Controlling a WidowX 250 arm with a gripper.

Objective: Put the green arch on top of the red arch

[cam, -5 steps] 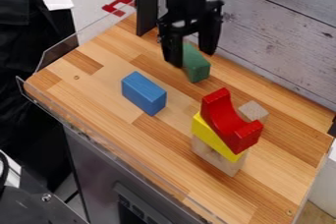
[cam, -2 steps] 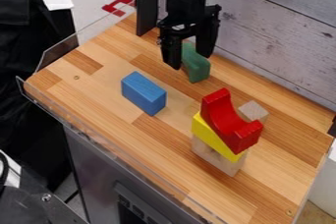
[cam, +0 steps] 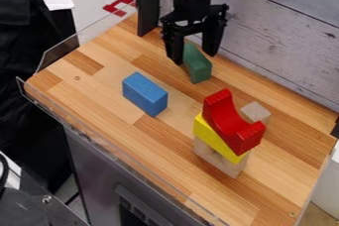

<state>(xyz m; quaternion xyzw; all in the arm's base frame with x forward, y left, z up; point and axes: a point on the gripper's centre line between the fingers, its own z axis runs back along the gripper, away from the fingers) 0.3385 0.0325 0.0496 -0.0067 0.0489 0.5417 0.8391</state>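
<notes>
The gripper [cam: 194,57] hangs open over the back of the wooden table, one finger on each side of the far end of the green arch [cam: 198,66]. That arch lies on the tabletop, and its far end is partly hidden by the gripper. Toward the right, the red arch [cam: 230,123] rests tilted with its curved hollow facing up, on top of a yellow block [cam: 211,138], which sits on a plain wooden block [cam: 216,157].
A blue block [cam: 145,94] lies left of the middle of the table [cam: 106,91]. A small plain wooden block [cam: 255,112] is just behind the red arch. A grey plank wall [cam: 285,36] runs along the back, and a clear low barrier edges the left.
The gripper has shifted slightly, first a little toward the front and then back and to the right, staying around the green arch's far end. The blocks have not moved.
</notes>
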